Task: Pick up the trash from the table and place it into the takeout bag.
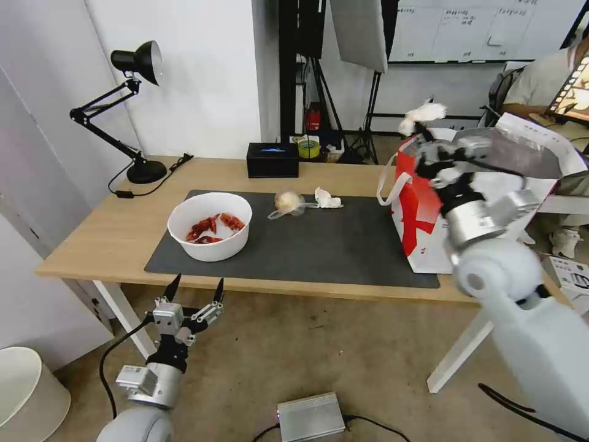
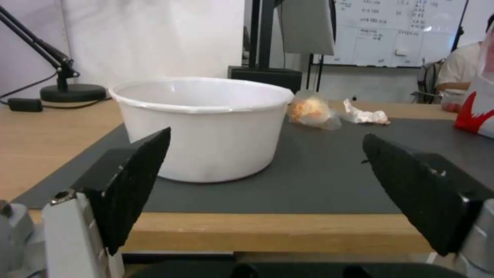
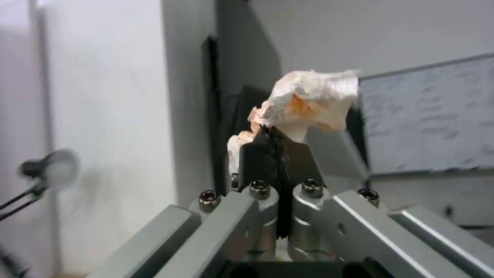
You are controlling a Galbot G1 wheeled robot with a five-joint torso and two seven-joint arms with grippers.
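Although one tissue is already in the air, most of the trash is still on the table (image 1: 92,239). At the lower left of the head view, the left gripper (image 1: 195,288) waits below the table's near edge, jaws spread wide and empty. Just above it, left of centre, the white bowl (image 1: 210,226) of red shells sits on the grey mat (image 1: 319,245). Near the middle, at the mat's far edge, lie the wrapped beige lump (image 1: 288,202) and a second crumpled tissue (image 1: 327,197), close together. At the right, the takeout bag (image 1: 417,215) stands open on the mat's end. Above its near rim, in the upper right, the right gripper (image 1: 423,130) is clamped on a crumpled tissue (image 1: 422,114); the right wrist view shows the jaws pinching it. By my judgement, this piece is about to be dropped in, with three pieces left.
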